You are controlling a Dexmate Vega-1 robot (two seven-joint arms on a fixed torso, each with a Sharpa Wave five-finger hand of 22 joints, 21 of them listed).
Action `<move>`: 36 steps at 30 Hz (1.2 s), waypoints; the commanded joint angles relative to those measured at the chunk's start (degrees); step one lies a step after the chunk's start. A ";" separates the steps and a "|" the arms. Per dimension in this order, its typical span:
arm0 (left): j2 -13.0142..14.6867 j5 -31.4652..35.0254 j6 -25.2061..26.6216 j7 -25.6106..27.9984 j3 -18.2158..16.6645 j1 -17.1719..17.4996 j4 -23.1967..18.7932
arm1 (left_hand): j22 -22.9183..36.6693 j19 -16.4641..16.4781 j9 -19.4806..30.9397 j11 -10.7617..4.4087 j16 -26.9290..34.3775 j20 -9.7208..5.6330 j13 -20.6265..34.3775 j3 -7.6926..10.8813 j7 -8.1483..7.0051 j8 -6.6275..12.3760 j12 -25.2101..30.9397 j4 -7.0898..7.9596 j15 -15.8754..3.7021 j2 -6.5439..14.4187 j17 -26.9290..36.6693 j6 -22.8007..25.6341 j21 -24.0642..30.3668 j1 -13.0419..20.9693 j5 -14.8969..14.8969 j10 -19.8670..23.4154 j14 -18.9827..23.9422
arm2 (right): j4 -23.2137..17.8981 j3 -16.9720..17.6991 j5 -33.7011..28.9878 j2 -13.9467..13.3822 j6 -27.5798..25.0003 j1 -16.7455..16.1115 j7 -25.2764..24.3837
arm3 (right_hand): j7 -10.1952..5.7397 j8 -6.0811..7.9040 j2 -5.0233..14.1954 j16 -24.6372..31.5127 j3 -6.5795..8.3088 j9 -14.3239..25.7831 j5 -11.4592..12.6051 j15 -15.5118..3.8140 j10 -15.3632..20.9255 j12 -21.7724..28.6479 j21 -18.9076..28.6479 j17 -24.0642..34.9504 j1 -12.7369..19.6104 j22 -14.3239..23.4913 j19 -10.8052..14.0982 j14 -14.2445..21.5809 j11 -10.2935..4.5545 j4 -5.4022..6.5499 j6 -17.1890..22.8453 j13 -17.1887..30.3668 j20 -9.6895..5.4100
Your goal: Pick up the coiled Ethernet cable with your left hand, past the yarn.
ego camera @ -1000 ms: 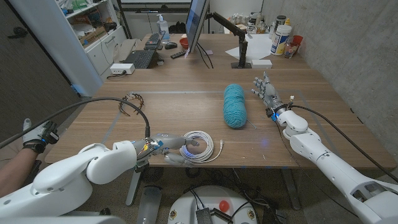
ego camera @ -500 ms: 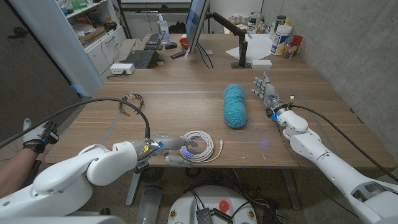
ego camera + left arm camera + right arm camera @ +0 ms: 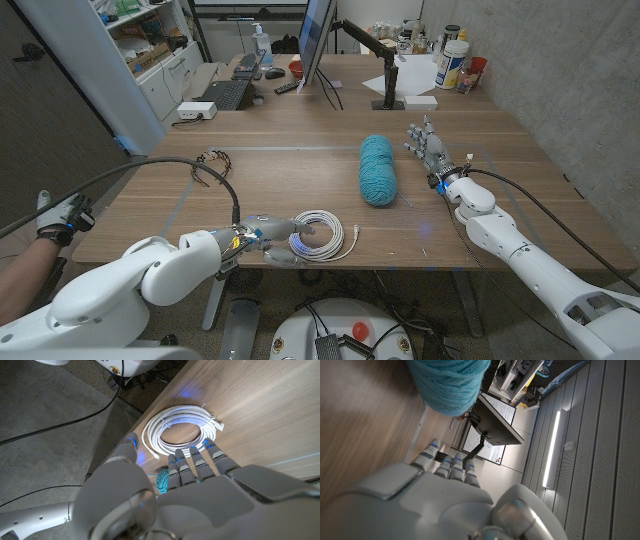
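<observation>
The white coiled Ethernet cable (image 3: 337, 241) lies near the table's front edge, left of centre. My left hand (image 3: 272, 240) sits just left of the coil, its fingertips (image 3: 297, 235) at the coil's rim. In the left wrist view the left hand (image 3: 190, 485) holds nothing, with its fingers (image 3: 200, 462) stretched out straight over the edge of the cable (image 3: 172, 412) and the thumb set apart. A teal yarn skein (image 3: 378, 170) lies further back, to the right of the coil. My right hand (image 3: 426, 144) stands right of the yarn (image 3: 450, 385), fingers extended and holding nothing.
A small dark wire bundle (image 3: 212, 160) lies at the left of the table. A monitor (image 3: 315, 40), keyboard (image 3: 225, 93), white box (image 3: 194, 110) and bottles (image 3: 452, 55) stand along the back. A person's gloved hand (image 3: 58, 220) shows at the left edge.
My left arm has shifted slightly at the elbow; the hand stays at the coil's rim. The cable, the yarn and the right hand have not moved.
</observation>
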 commanded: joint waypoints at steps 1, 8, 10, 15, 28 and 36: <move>-0.43 3.66 2.81 1.02 1.92 0.63 -1.41 | 0.30 0.65 0.23 -0.13 0.58 0.07 0.30 -0.37 -0.13 0.66 0.64 0.02 -1.11 -0.10 0.32 0.70 0.51 0.51 0.02 0.72 0.79 | 0.16 0.01 0.14 0.07 0.06 0.02 0.17 | 0.25 0.19 2.10 0.37 -0.24 0.14 0.21 0.14 -0.40 0.50 0.47 0.09 0.23 0.16 -0.16 -0.56 0.13 0.06 -0.19 -0.03 -0.15; -0.05 4.08 4.20 0.51 3.21 -0.34 -1.43 | 0.33 0.73 0.31 -0.07 0.65 0.04 0.47 -0.56 -0.16 0.73 0.75 0.14 -1.10 -0.05 0.54 0.66 0.54 0.49 -0.02 0.70 0.81 | -0.06 0.06 0.24 0.03 -0.26 -0.06 -0.02 | 0.31 0.20 2.10 0.37 -0.26 0.14 0.21 0.10 -0.45 0.48 0.48 0.09 0.24 0.16 -0.14 -0.59 0.23 0.06 -0.16 -0.03 -0.17; 0.15 4.79 4.93 0.54 3.91 -0.72 -1.60 | 0.34 0.66 0.34 -0.17 0.62 0.09 0.52 -0.65 -0.18 0.74 0.77 0.17 -1.06 -0.12 0.60 0.63 0.51 0.44 -0.04 0.66 0.73 | -0.13 0.07 0.30 -0.01 -0.39 -0.08 -0.02 | 0.30 0.19 2.10 0.37 -0.27 0.14 0.21 0.13 -0.39 0.50 0.48 0.09 0.24 0.16 -0.13 -0.58 0.15 0.06 -0.19 -0.03 -0.14; 0.51 6.00 5.95 1.07 5.74 -1.50 -1.61 | 0.35 0.63 0.39 0.01 0.66 0.13 0.65 -0.90 -0.18 0.80 0.93 0.28 -1.06 -0.34 0.76 0.64 0.49 0.19 -0.09 0.81 0.76 | -0.16 0.08 0.31 0.00 -0.36 -0.10 -0.02 | 0.25 0.17 2.10 0.38 -0.28 0.14 0.22 0.12 -0.41 0.50 0.48 0.09 0.24 0.16 -0.13 -0.58 0.20 0.06 -0.25 -0.03 -0.16; 2.71 8.63 7.17 1.31 9.59 -4.13 -1.89 | 0.42 0.77 0.62 -0.34 0.98 0.27 1.12 -1.39 -0.32 1.27 1.44 0.58 -1.08 -0.51 1.38 1.31 0.54 -0.29 -0.08 1.15 1.36 | -0.18 0.14 0.38 -0.01 -0.29 -0.14 0.02 | 0.29 0.20 2.11 0.37 -0.32 0.14 0.23 0.06 -0.45 0.49 0.47 0.08 0.25 0.16 -0.15 -0.61 0.24 0.06 -0.22 -0.03 -0.15; 3.37 8.97 8.07 1.53 11.39 -5.44 -1.91 | 0.45 0.91 0.73 -0.17 1.14 0.16 1.34 -1.39 -0.50 1.46 1.79 0.58 -1.31 -0.43 1.65 1.53 0.60 -0.22 0.00 1.58 1.78 | -0.14 0.16 0.42 -0.01 -0.26 -0.12 0.08 | 0.33 0.20 2.11 0.37 -0.33 0.14 0.23 0.07 -0.47 0.48 0.47 0.08 0.27 0.16 -0.15 -0.62 0.22 0.05 -0.23 -0.03 -0.15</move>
